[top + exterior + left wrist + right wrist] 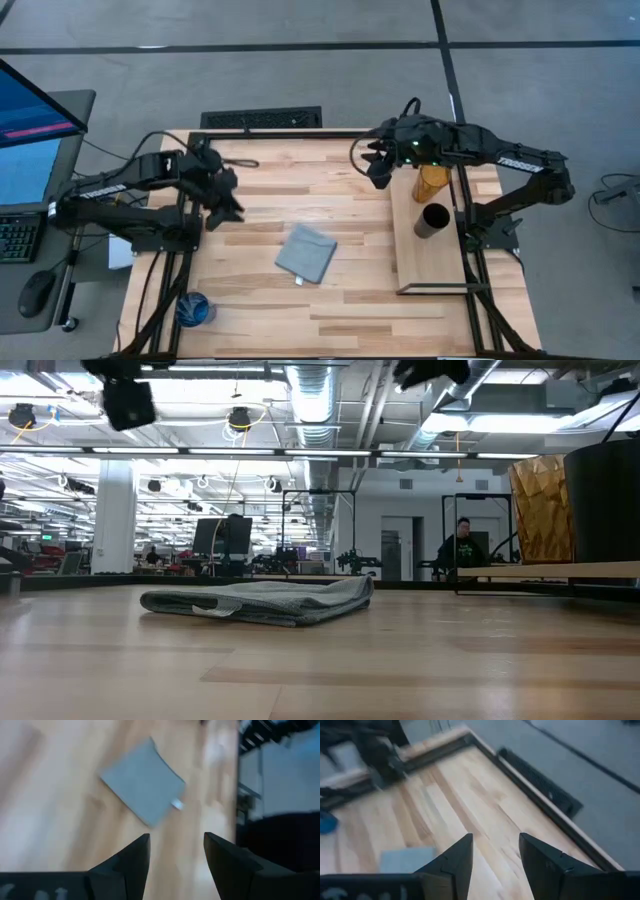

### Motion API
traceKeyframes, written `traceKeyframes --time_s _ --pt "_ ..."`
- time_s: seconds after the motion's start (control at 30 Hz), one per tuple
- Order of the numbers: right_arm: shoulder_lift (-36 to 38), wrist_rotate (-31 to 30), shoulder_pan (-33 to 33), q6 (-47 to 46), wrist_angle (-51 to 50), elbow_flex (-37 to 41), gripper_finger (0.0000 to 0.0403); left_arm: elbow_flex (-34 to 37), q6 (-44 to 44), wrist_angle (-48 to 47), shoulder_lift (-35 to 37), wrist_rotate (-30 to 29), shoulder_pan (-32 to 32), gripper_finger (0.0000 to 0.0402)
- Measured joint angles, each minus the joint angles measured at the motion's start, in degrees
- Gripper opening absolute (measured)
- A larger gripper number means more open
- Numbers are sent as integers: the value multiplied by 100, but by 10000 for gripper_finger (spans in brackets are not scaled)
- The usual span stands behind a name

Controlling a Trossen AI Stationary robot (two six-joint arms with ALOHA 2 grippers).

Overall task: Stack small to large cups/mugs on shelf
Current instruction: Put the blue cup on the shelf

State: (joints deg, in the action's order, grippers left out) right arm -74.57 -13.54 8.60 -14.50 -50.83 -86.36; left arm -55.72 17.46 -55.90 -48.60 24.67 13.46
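The amber tumbler and the black cup stand upright side by side on the far half of the light wood shelf at the table's right; both also show in the low view, tumbler and black cup. The blue cup stands alone at the table's near left corner and shows in the right wrist view. My left gripper is open and empty above the table's left part. My right gripper is open and empty, raised just left of the tumbler.
A grey-blue folded cloth lies flat mid-table between the arms; it also shows in the left wrist view. The shelf's black wire frame runs along its near edge. A person sits far behind the table.
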Motion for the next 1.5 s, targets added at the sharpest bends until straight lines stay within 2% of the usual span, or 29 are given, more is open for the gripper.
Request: traceKeyframes --time_s 0.3,0.5,0.63,0.8,0.97,1.17,1.3,1.5 --pt "-305 18 113 141 -461 -12 176 0 2488 -312 -152 493 -1916 174" --pt "-633 20 35 153 -576 -3 176 0 3901 -471 -517 501 -3338 128" --pt "-635 22 -21 263 -351 -3 173 0 4612 -474 -761 502 -4028 100" --pt "-428 33 -70 393 -155 -5 175 0 5152 -573 -914 316 -4463 86" --pt "-282 21 -111 393 -145 -5 175 0 5744 -562 -916 27 -4658 84" --pt "-218 39 -112 397 -120 -5 172 0 6162 -555 -916 -22 -4904 88" --pt "-218 41 -112 397 -140 -5 173 0 6577 -555 -916 -34 -5063 114" --pt "-220 42 -112 408 -151 -5 171 0 6914 -566 -916 -100 -5360 179"
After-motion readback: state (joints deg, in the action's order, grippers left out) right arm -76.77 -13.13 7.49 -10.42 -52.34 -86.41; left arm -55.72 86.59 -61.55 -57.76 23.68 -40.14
